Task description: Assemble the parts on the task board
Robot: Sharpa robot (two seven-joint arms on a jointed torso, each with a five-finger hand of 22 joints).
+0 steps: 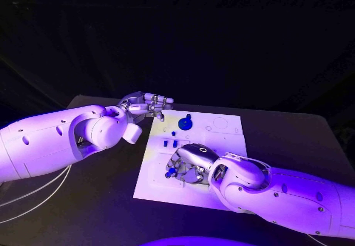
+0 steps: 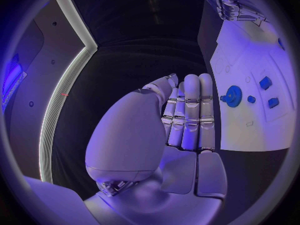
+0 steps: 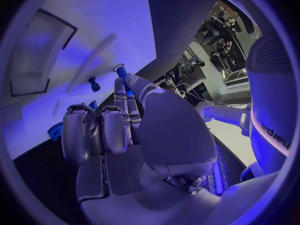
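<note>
The white task board lies in the middle of the table. A blue gear sits near its far left, also seen as the gear in the left wrist view, with small blue parts just nearer. My right hand is low over the board's near left area. In the right wrist view its thumb and a finger pinch a small blue peg whose tip is against the board; another blue peg stands beside it. My left hand hovers by the board's far left corner, fingers straight and together, holding nothing.
The black table surrounds the board. Two small blue blocks lie on the board nearer than the gear. The blue gear lies beyond my right hand's curled fingers. White cables hang under my left arm.
</note>
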